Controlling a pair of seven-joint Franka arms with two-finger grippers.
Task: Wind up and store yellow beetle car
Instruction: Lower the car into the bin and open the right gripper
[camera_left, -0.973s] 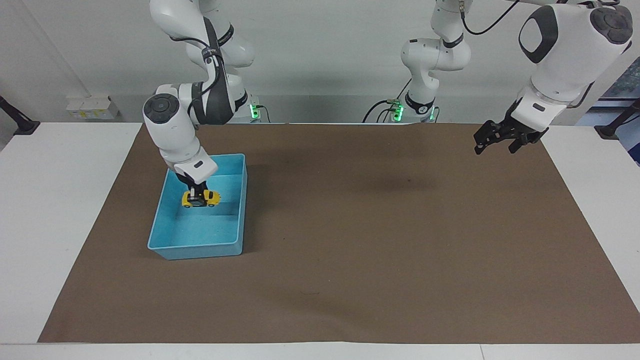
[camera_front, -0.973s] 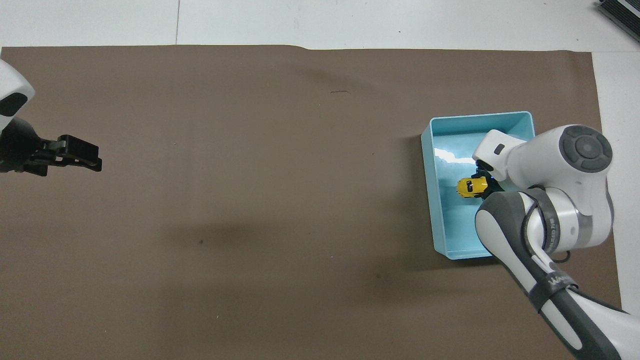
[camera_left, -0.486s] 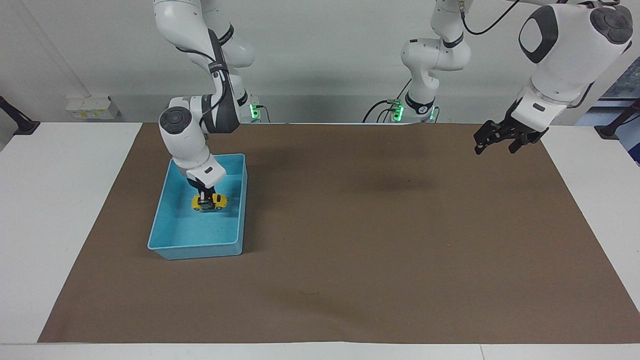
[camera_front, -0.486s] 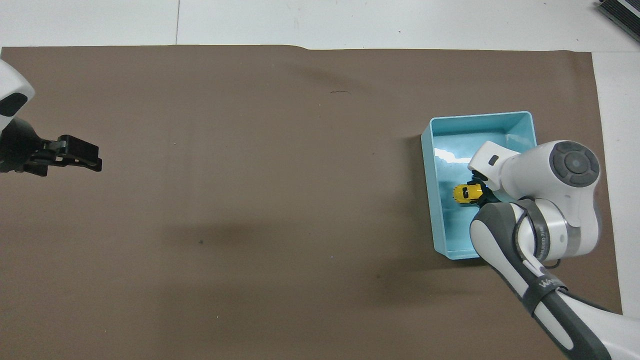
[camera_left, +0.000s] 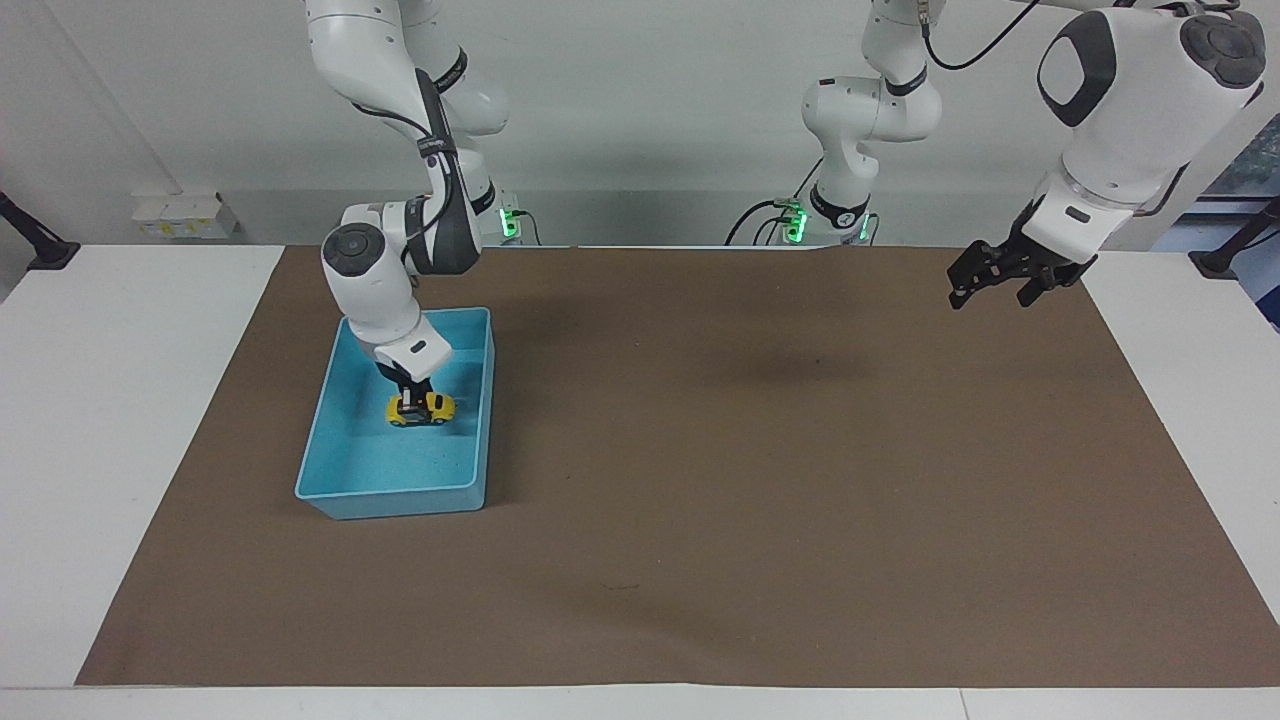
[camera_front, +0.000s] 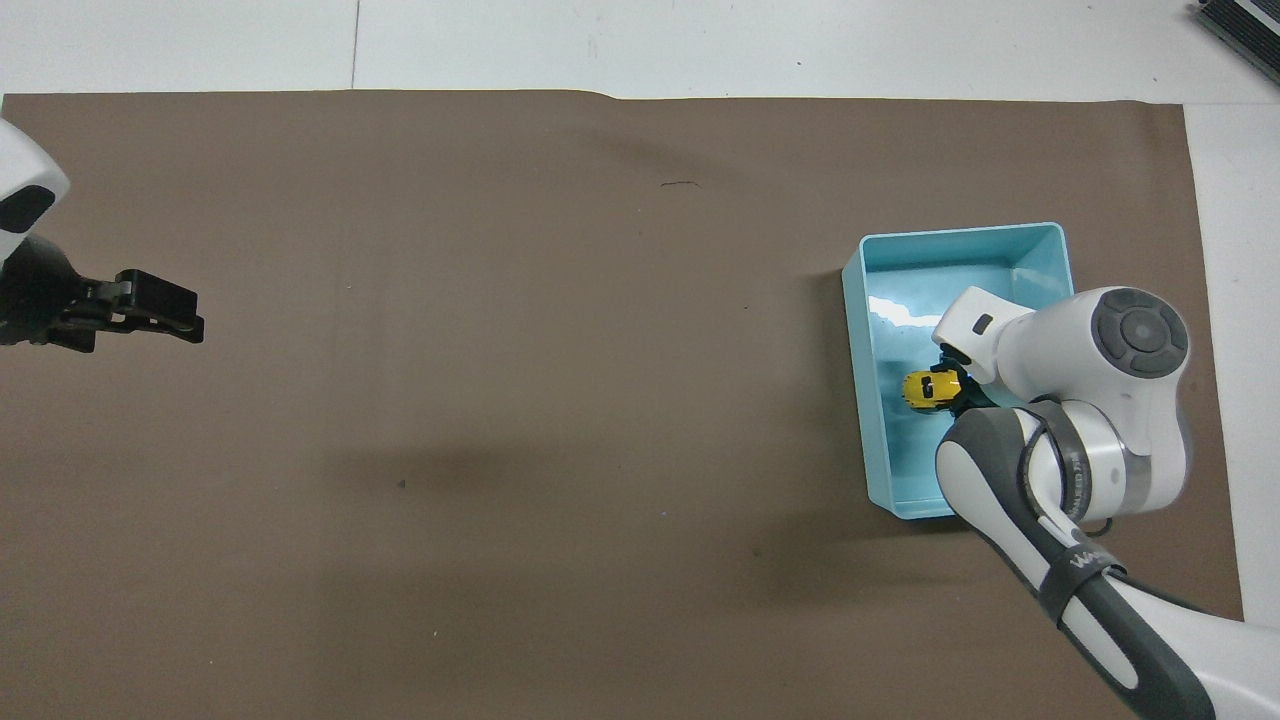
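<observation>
The yellow beetle car is low inside the blue bin, near the wall that faces the table's middle. My right gripper comes down from above and is shut on the car's body. I cannot tell whether the wheels touch the bin floor. My left gripper hangs open and empty above the brown mat at the left arm's end of the table, where that arm waits.
A brown mat covers most of the white table. The bin stands on the mat at the right arm's end. Nothing else lies on the mat.
My right gripper has carried the car lower into the bin and a little toward the table's middle. The left arm has not moved.
</observation>
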